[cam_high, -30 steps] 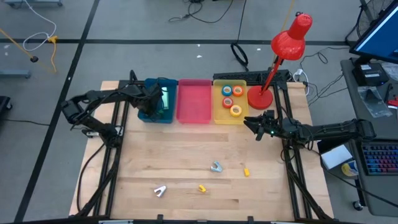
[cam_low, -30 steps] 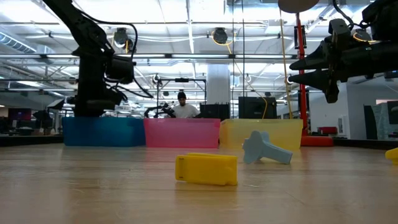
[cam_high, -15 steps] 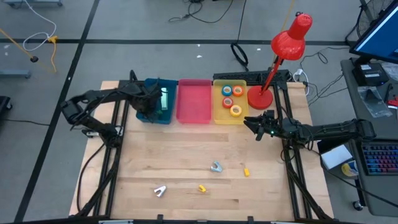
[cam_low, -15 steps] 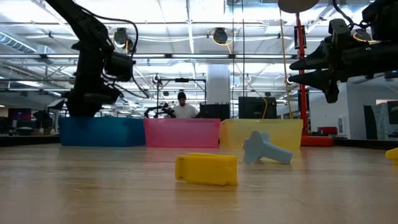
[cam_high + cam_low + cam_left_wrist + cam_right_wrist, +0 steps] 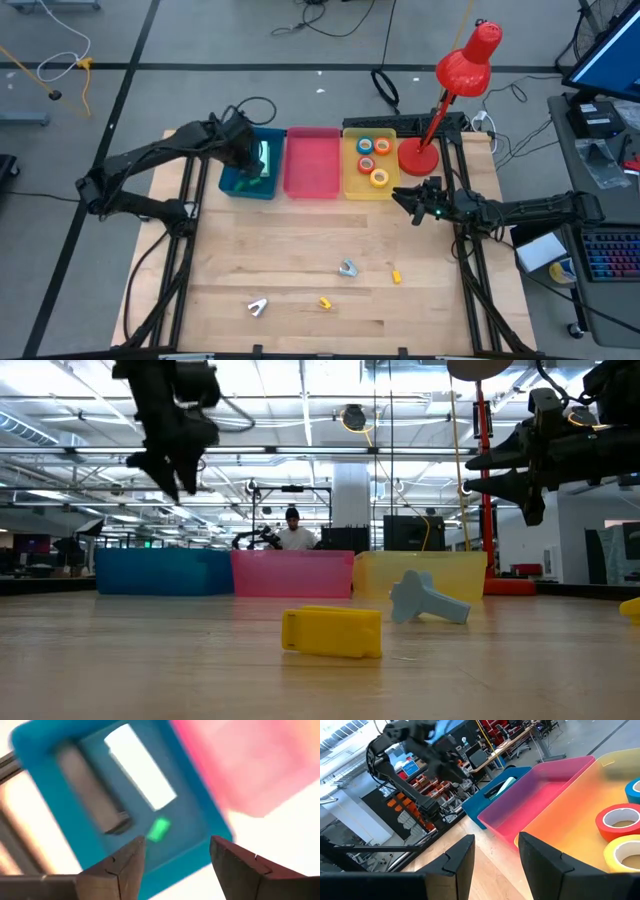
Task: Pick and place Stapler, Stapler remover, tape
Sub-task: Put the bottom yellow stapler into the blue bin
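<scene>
Stapler [image 5: 139,766] lies in the blue bin [image 5: 210,817] under the left tool [image 5: 175,862], fingers apart, empty.

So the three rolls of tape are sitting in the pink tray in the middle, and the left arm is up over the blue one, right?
Not quite. The rolls of tape lie in the yellow tray, not the pink tray, which looks empty in the high view. The rest holds: the left gripper is above the blue tray.
</scene>
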